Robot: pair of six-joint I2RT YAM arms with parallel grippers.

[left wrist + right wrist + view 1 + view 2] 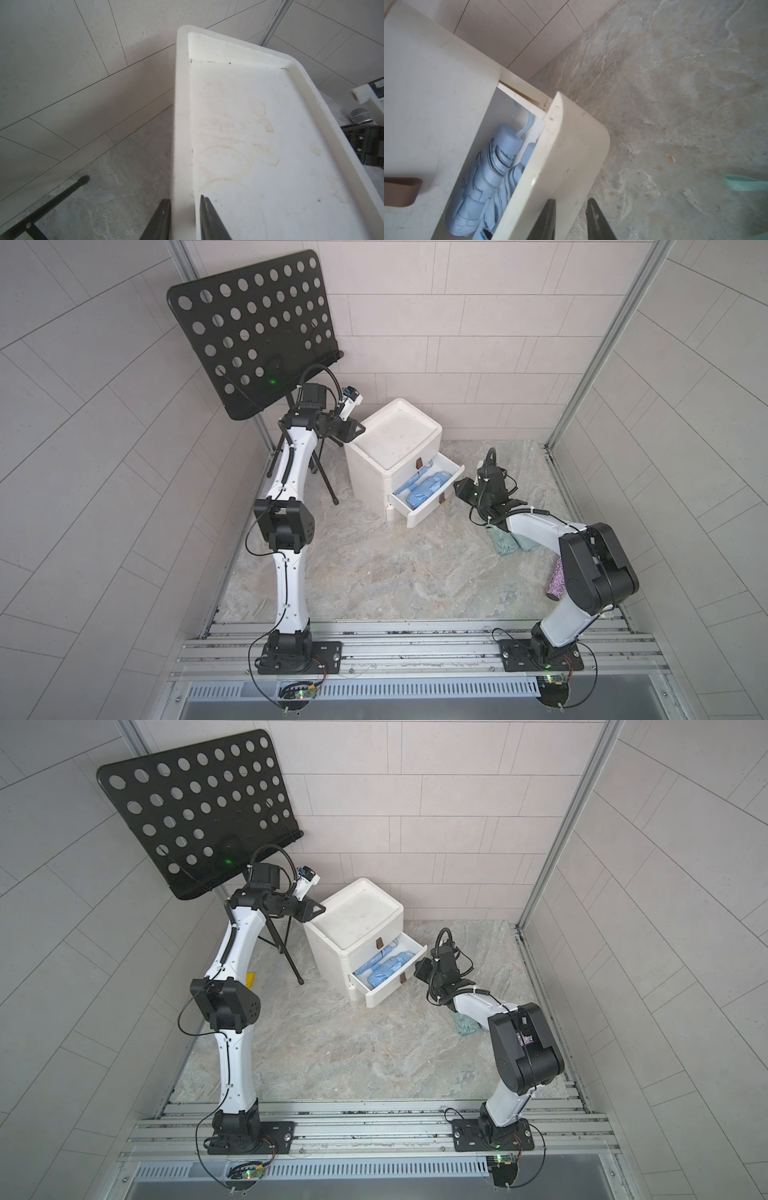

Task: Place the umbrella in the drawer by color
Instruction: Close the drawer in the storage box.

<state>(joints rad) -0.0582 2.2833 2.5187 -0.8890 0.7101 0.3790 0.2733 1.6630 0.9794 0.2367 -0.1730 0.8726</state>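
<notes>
Two folded light blue umbrellas lie side by side in the pulled-out drawer of the white cabinet. The drawer above, with a brown tab, is closed. Mint green umbrellas lie on the floor, partly hidden under my right arm. My right gripper is just outside the open drawer's front panel, fingers apart, nothing between them. My left gripper straddles the cabinet's raised top rim, one finger on each side, shut on it.
A black perforated music stand rises at the back left, with tripod legs close to the cabinet. A glittery purple microphone lies at the right edge, behind my right arm. Tiled walls enclose three sides of the stone-patterned floor.
</notes>
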